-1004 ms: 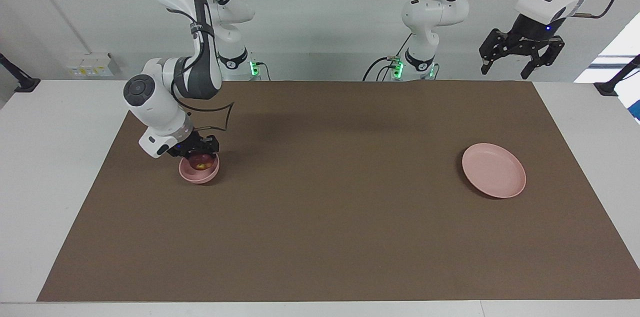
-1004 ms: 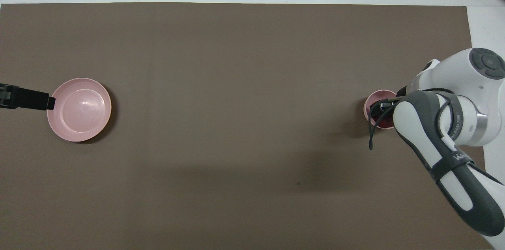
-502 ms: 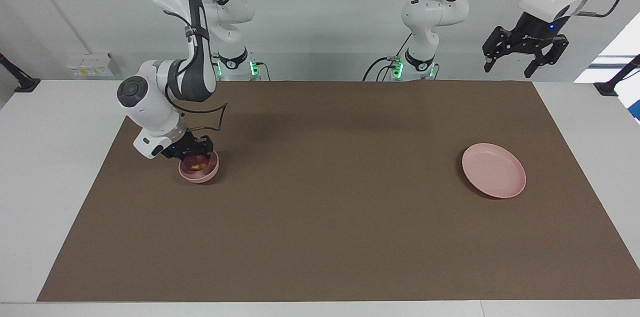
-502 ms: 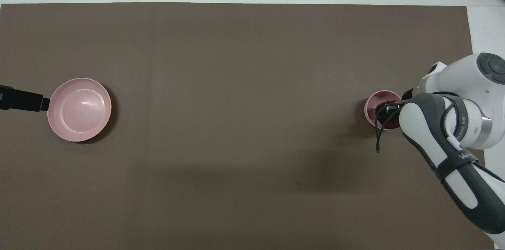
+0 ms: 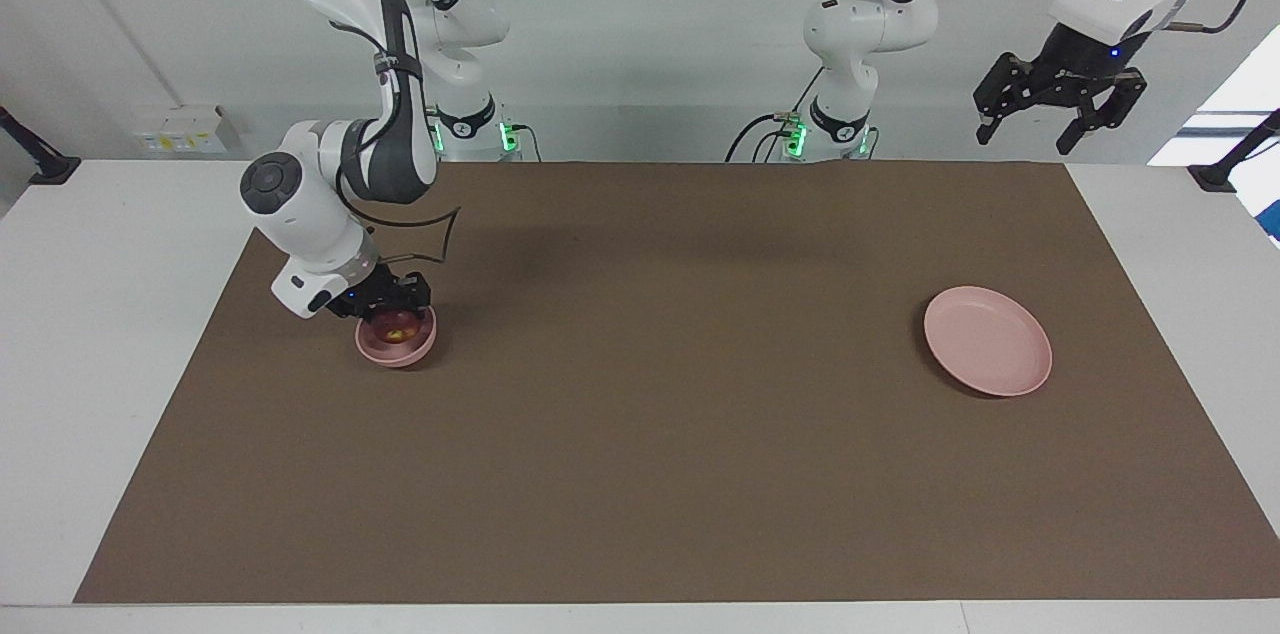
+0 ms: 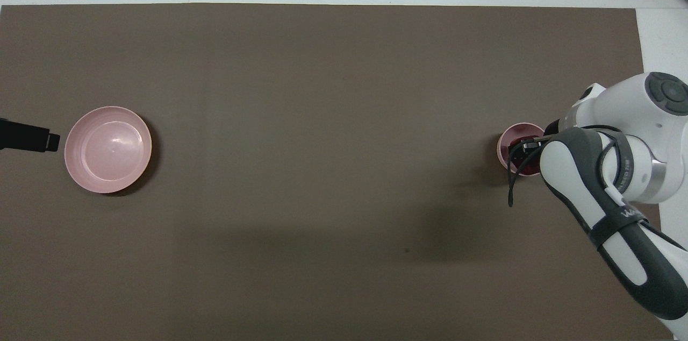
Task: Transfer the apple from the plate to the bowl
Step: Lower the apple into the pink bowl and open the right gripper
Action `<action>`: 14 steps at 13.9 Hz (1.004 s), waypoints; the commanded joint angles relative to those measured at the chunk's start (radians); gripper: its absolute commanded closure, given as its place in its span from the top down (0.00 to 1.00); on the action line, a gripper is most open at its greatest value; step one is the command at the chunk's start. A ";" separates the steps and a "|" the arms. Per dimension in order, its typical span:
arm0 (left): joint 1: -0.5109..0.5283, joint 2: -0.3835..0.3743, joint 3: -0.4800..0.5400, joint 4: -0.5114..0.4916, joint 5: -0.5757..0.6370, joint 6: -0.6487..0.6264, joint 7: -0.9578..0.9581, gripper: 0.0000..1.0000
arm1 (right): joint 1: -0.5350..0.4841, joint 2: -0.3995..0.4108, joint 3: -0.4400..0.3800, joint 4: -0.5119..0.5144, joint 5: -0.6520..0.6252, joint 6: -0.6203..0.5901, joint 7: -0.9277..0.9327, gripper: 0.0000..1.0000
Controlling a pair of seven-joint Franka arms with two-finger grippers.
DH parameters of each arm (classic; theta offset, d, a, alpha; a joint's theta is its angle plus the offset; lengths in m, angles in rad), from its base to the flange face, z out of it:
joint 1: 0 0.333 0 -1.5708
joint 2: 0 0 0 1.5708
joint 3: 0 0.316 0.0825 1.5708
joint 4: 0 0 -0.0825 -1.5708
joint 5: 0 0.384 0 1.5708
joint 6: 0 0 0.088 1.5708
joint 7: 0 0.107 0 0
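Your apple (image 5: 399, 323) sits in the bowl (image 5: 397, 345) at the right arm's end of the table; the plate (image 5: 988, 355) lies bare, well apart. The right gripper (image 5: 388, 299) hangs just over the bowl, and you cannot tell whether it grips. The left gripper (image 5: 1060, 99) waits high, fingers spread. The apple looks firm, smooth and likely to roll: take it across its widest part. Only the bowl's rim crowds the fingers.

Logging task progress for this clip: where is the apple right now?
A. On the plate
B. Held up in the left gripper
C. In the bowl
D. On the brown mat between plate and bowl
C: the apple sits inside the bowl under the right gripper, and the plate is bare.
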 commanded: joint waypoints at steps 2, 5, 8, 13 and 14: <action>0.009 0.013 0.022 0.027 0.015 -0.058 0.022 1.00 | -0.001 0.022 0.005 0.002 -0.020 0.034 0.027 0.00; -0.146 0.019 0.186 0.059 0.012 -0.066 0.025 1.00 | 0.002 0.021 0.005 0.002 -0.020 0.033 0.047 0.00; -0.178 0.042 0.200 0.092 0.015 -0.088 0.025 1.00 | 0.002 0.022 0.005 -0.004 -0.020 0.034 0.047 0.41; -0.197 0.044 0.193 0.095 0.055 -0.109 0.027 1.00 | 0.000 0.022 0.005 -0.004 -0.019 0.033 0.052 1.00; -0.195 0.047 0.184 0.096 0.055 -0.114 0.027 1.00 | 0.000 0.022 0.005 -0.004 -0.019 0.031 0.050 1.00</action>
